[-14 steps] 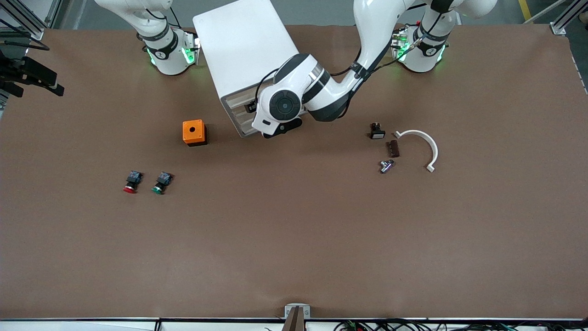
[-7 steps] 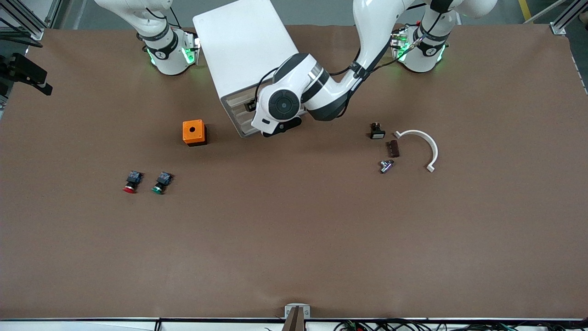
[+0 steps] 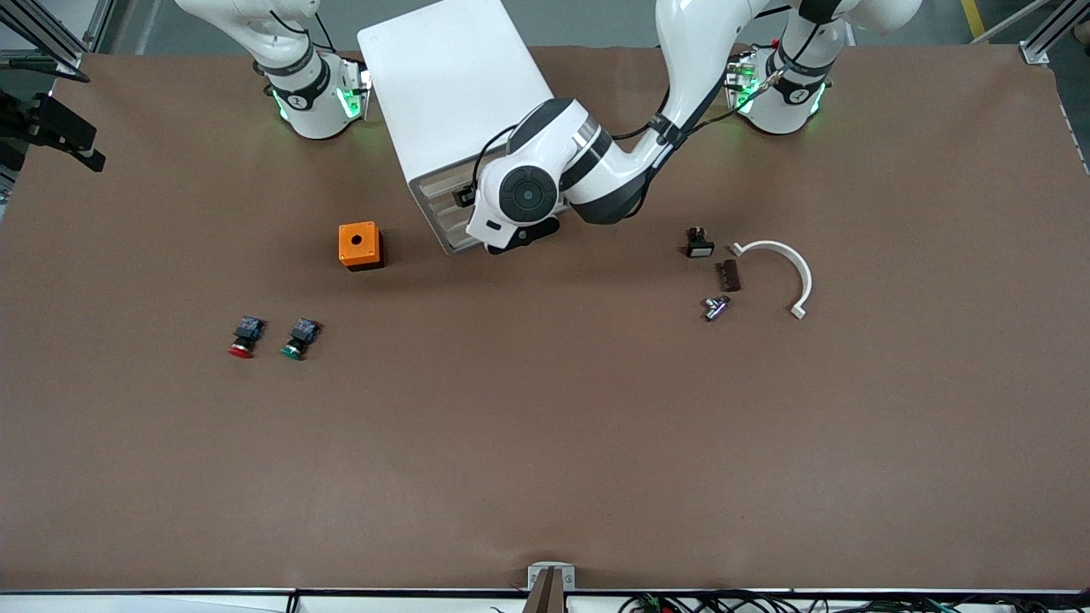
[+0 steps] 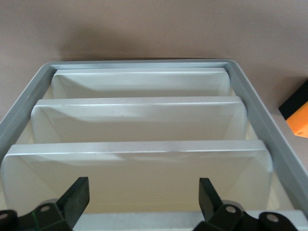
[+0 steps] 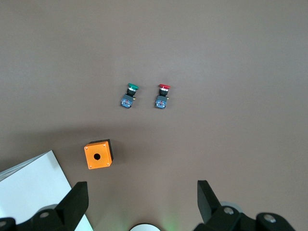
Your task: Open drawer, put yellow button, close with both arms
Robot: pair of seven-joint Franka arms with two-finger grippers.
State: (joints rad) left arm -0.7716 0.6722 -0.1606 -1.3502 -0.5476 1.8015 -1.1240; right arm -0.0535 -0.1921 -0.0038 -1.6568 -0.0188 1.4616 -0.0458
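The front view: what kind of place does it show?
Probably a robotics lab: two glossy white robot arms bolted to a brown-covered table, aluminium frame posts at its corners, and sample parts laid out.

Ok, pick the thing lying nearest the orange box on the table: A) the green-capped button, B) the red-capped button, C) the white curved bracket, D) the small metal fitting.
A: the green-capped button lies just nearer the front camera than the orange box, with the red-capped button beside it, a little farther off; the white curved bracket and small metal fitting lie toward the left arm's end.
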